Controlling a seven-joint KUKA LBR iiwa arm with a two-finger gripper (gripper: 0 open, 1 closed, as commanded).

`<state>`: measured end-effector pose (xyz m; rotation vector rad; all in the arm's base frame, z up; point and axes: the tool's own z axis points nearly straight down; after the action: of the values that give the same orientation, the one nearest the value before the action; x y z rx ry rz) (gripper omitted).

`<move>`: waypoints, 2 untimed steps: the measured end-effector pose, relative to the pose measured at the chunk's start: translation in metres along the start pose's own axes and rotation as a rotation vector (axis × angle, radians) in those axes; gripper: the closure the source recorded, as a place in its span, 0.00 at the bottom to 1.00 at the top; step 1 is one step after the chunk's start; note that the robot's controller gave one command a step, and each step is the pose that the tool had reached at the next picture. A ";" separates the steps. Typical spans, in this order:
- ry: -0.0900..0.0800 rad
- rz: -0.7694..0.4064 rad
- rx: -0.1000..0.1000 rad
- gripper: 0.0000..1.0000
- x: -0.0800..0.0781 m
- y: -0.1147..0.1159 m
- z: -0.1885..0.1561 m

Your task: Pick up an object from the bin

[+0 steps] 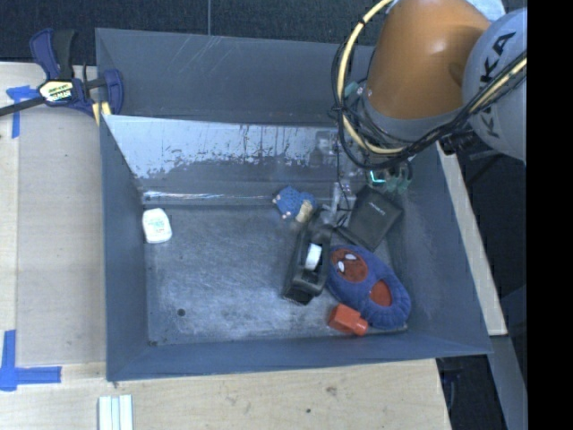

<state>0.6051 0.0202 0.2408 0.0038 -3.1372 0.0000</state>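
Observation:
My gripper (343, 195) reaches down under the arm's orange cover at the bin's back right, close to the rear wall. Just left of it lies a small blue thing with a tan end (291, 204). A flat black block (374, 218) sits tilted right beside the gripper; I cannot tell whether they touch. Below the gripper, a black dispenser-like thing with a white part (306, 269) stands on the floor. Against it leans a blue soft slipper-shaped toy with red patches (369, 287).
An orange-red block (347, 319) lies at the front right, against the blue toy. A small white thing (157, 227) lies alone at the left of the bin floor. The arm and its cables overhang the bin's back right corner.

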 end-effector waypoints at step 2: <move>-0.029 -0.657 0.016 0.00 0.009 -0.028 0.160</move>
<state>0.5956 -0.0076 0.0805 1.0246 -2.9957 0.0231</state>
